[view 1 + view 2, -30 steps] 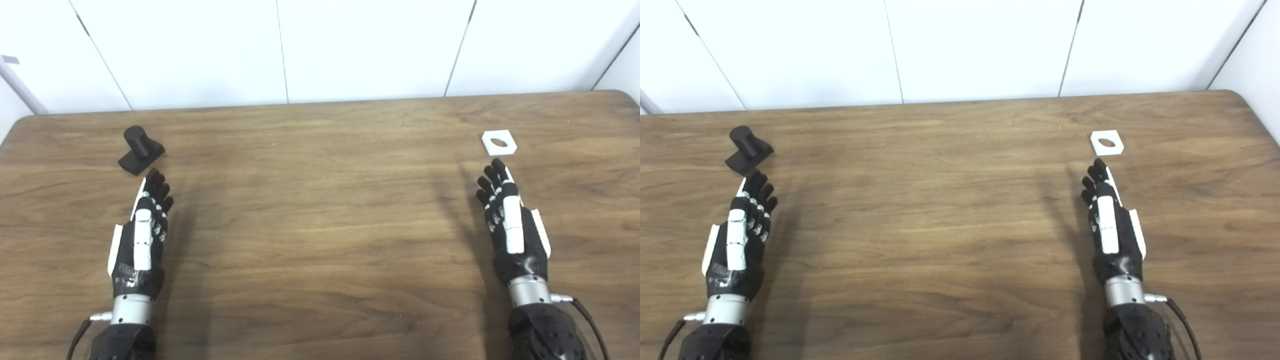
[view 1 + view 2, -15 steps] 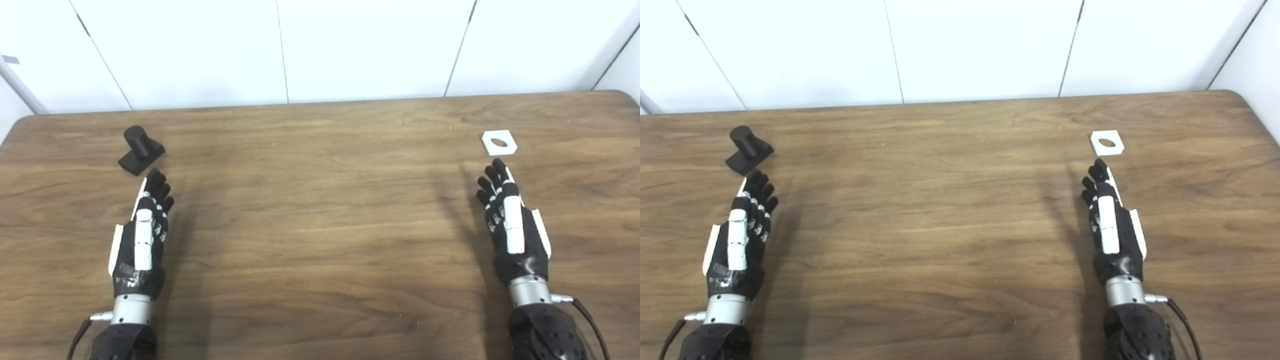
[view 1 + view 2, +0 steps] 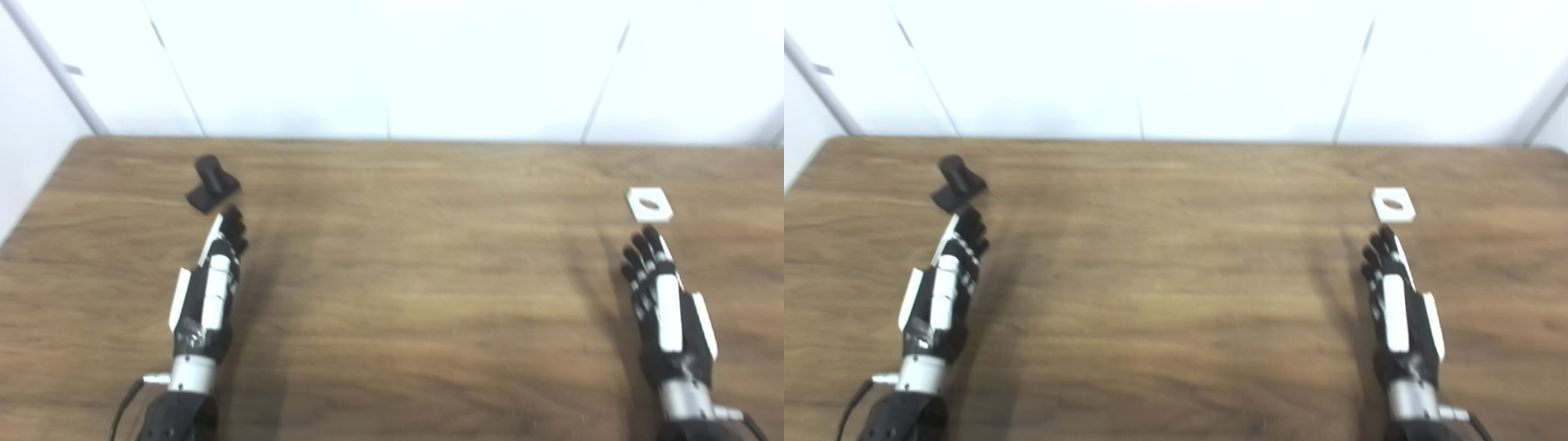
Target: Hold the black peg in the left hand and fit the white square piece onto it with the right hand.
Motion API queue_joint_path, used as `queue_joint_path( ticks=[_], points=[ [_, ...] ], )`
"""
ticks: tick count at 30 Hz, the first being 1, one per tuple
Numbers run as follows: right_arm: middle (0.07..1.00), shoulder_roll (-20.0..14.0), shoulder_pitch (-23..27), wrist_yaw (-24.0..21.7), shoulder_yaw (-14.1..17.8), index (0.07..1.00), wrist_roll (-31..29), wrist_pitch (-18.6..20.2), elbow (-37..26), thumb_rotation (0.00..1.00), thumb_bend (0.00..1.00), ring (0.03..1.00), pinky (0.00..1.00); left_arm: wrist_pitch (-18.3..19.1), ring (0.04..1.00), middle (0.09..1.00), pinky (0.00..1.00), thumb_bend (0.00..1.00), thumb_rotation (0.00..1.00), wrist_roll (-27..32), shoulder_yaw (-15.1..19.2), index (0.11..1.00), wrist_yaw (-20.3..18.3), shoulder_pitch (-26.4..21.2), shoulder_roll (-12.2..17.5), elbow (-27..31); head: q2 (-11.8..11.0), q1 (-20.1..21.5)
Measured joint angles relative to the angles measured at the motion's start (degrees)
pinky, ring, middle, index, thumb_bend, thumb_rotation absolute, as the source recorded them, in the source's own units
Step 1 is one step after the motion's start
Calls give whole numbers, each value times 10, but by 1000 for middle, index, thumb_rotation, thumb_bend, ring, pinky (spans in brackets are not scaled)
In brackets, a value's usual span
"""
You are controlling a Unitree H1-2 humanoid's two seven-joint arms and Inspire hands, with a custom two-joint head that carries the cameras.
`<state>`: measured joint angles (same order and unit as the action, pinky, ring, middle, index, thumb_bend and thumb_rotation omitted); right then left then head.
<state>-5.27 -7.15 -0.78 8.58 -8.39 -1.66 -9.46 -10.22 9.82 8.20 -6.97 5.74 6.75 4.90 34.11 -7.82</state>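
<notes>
No readable writing, brand or label anywhere; both views are a bit blurred.

Black peg [image 3: 211, 183] sits on the wooden table [image 3: 404, 275] at far left: a short cylinder tilted on a flat black base, held by nothing. Left hand [image 3: 208, 294] lies just below it, palm edge-on, fingers stretched straight toward the peg and holding nothing. Its fingertips [image 3: 234, 220] are just short of the peg base; contact can't be judged through the blur.

White square piece [image 3: 648, 204] lies flat on the table at far right, with an oval hole in the middle showing wood through it. Right hand [image 3: 667, 312] is below it, fingers extended and a little spread, empty. Its fingertips [image 3: 649, 236] are near the piece, with a small strip of bare table between them.

The two hands are well apart, with a wide stretch of wood grain between them. Each arm throws a dark shadow on the table to its inner side. Nothing stands between either hand and its target, and nothing blocks the middle of the table.

Behind the table is a white panelled wall [image 3: 1176, 67] with thin dark seams. A grey bar [image 3: 55, 67] runs diagonally at the upper left corner. A thin black cable [image 3: 125, 404] hangs by the left wrist, next to a silver cuff.
</notes>
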Motion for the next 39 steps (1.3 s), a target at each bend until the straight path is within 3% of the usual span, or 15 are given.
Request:
queue_joint_path(
  ticks=[10, 21, 26, 34, 36, 39],
  points=[
    [959, -12, 6, -14, 7, 952, -19, -36, 20, 856, 382, 954, 964, -11, 998, 986, 1000, 391, 898, -30, -1, 1000, 13, -2, -9, -3, -44, -31],
    [959, -13, 7, -16, 6, 956, -21, -37, 23, 832, 383, 959, 987, -25, 989, 973, 1000, 401, 896, -36, -4, 990, 14, -4, -10, -10, -48, -26],
    [961, -13, 7, -18, 6, 957, -24, -38, 23, 821, 368, 960, 977, -24, 969, 962, 1000, 442, 746, -47, -4, 979, 24, -5, -11, -10, -48, -23],
    [955, -13, 8, -18, 6, 950, -25, -38, 23, 838, 366, 951, 963, 18, 925, 921, 936, 537, 213, -132, -3, 938, 79, -5, -16, 6, -44, -17],
    [955, -13, 8, -18, 6, 951, -24, -39, 22, 844, 365, 949, 957, 32, 927, 918, 961, 600, 136, -148, -3, 935, 86, -4, -18, 15, -43, -18],
    [952, -13, 8, -18, 7, 949, -23, -39, 22, 849, 352, 945, 948, 55, 905, 897, 923, 699, 127, -185, -7, 917, 94, -1, -19, 25, -41, -18]
  ],
)
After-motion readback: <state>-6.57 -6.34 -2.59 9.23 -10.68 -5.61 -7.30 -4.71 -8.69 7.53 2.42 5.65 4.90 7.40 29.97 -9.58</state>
